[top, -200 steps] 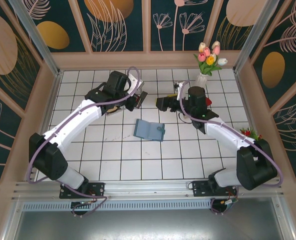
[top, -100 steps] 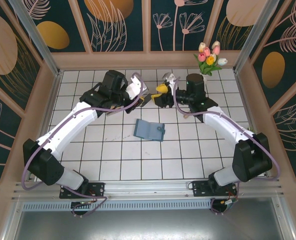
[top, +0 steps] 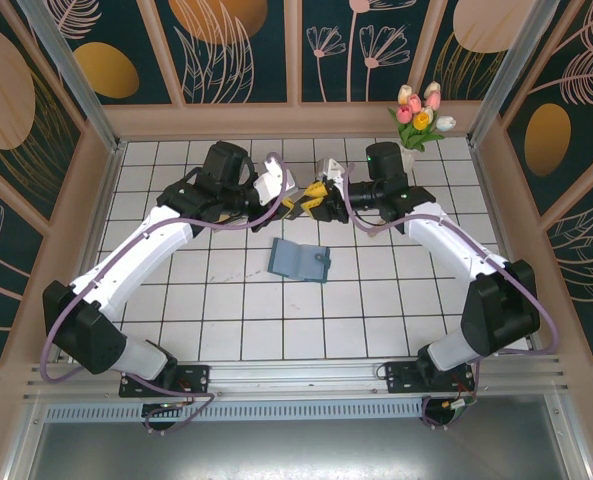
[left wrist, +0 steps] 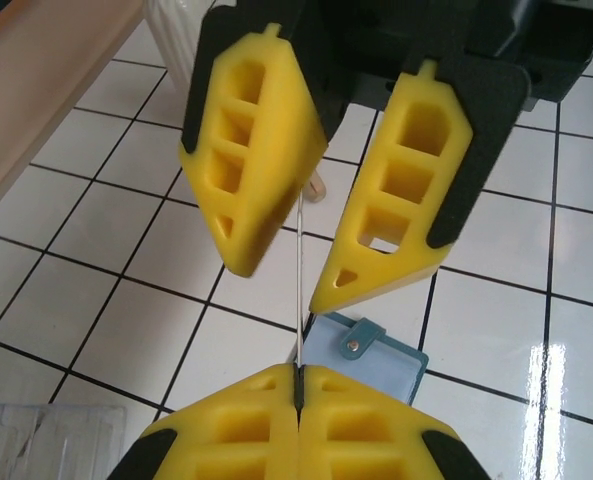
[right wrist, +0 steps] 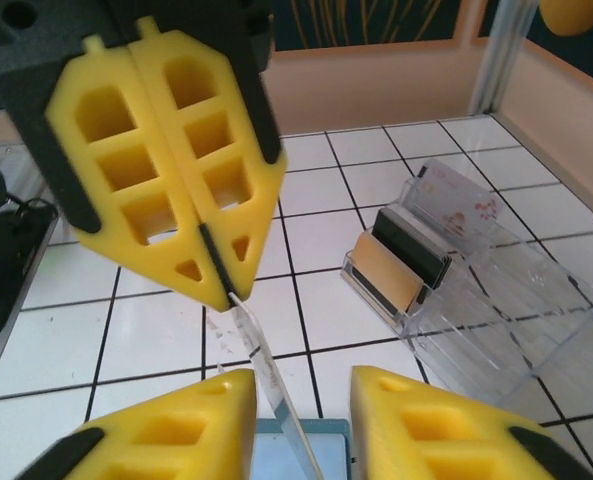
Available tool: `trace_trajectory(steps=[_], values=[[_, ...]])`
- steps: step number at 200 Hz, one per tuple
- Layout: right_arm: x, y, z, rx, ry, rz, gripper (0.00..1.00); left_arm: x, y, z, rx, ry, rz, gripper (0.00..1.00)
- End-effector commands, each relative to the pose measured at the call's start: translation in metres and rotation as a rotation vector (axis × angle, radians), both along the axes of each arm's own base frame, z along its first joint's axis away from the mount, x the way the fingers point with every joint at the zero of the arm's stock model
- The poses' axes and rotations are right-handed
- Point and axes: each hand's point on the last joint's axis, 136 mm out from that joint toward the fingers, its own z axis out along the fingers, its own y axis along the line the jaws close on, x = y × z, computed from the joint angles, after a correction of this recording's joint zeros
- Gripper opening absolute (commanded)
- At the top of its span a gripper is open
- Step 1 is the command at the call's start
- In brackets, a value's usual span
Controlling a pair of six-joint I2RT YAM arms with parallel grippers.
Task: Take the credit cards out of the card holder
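Both arms meet over the far middle of the white tiled table [top: 176, 330]. The left gripper [top: 292, 203] is clamped tight on a credit card [left wrist: 299, 260], held up in the air. The right gripper [top: 315, 195] faces it nose to nose, jaws parted, one yellow finger on each side of that card and neither pressing on it.

From the left wrist the card is edge-on, just a thin pale line rising out of the closed pads, with the right arm's fingers [left wrist: 251, 170] spread around it.

The right wrist gives the other angle. Here the card's face shows pale and glossy, slanting down from the left gripper's tip between the right arm's own fingers [right wrist: 166, 440]. Nothing on it is legible.

This view also takes in the clear plastic box [right wrist: 516, 330] near the wall, with a tan card [right wrist: 384, 278], a dark card [right wrist: 412, 250] and a white card [right wrist: 456, 205] standing in its slots. The white one carries red print, too small to read.

The card holder [top: 299, 260] lies open and flat on the tiles, teal, right below the two grippers and apart from them. Its snap tab [left wrist: 361, 343] shows from the left wrist.

Overhead, a vase of tulips [top: 421, 112] stands at the back wall, behind the right arm.
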Motion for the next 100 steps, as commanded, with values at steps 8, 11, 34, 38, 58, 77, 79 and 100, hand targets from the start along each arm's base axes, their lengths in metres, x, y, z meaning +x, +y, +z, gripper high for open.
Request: trace_trajectory(steps=[8, 11, 34, 38, 58, 77, 79, 100], values=[[-0.014, 0.003, 0.009, 0.017, -0.037, 0.096, 0.15, -0.008, 0.0, 0.009, -0.019, -0.049, -0.04, 0.0], [-0.015, 0.003, 0.009, 0.018, -0.038, 0.098, 0.13, -0.008, 0.001, 0.009, -0.018, -0.052, -0.038, 0.0], [-0.017, 0.001, 0.013, 0.023, -0.051, 0.101, 0.01, -0.001, 0.007, 0.006, -0.032, -0.104, 0.016, 0.13], [-0.017, 0.001, 0.013, 0.022, -0.052, 0.097, 0.0, 0.001, 0.009, 0.006, -0.039, -0.107, 0.03, 0.16], [-0.02, -0.004, 0.015, 0.032, -0.062, 0.091, 0.0, 0.004, 0.017, 0.015, -0.127, -0.099, 0.053, 0.3], [-0.023, -0.008, 0.02, 0.056, -0.061, 0.095, 0.0, 0.006, 0.025, 0.018, -0.225, -0.047, 0.046, 0.39], [-0.023, -0.009, 0.02, 0.058, -0.059, 0.096, 0.0, 0.005, 0.025, 0.018, -0.234, -0.039, 0.043, 0.4], [-0.026, -0.011, 0.022, 0.075, -0.048, 0.108, 0.0, -0.001, 0.024, 0.013, -0.316, 0.03, -0.012, 0.46]])
